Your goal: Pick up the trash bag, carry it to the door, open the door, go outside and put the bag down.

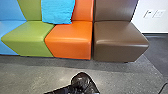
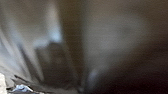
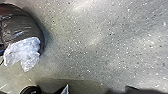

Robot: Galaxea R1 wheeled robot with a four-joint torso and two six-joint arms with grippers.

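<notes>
- The trash bag (image 3: pixel 22 23) was very near me. In the left wrist view its dark, shiny skin was right up close, with folds and pale streaks.
- In the right wrist view I saw the bag's round, dark side above or on the floor; I could not tell which. A crumpled white piece (image 3: pixel 23 52) was on it.
- I could not tell if the left gripper was apart or together, or if it had the bag. I could not tell about the right gripper either.
- In the head view, a black, shiny lump (image 1: pixel 81 78) was low in the middle. A dark bar (image 1: pixel 60 90) reached it from the left. I could not tell the parts well.
- A thin black cord (image 1: pixel 161 88) was low on the right.
- The gray floor (image 1: pixel 37 71) had tiny specks.
- Past that, a row of seats faced me: blue (image 1: pixel 6 46), green (image 1: pixel 28 33), orange (image 1: pixel 72 35) and brown (image 1: pixel 120 33). The orange and brown ones were side by side.
- A bright blue cloth (image 1: pixel 58 11) lay against the green and orange seat backs.
- Far off to the right, I saw a white wall (image 1: pixel 155 25) with pale plates (image 1: pixel 158 13) on it.
</notes>
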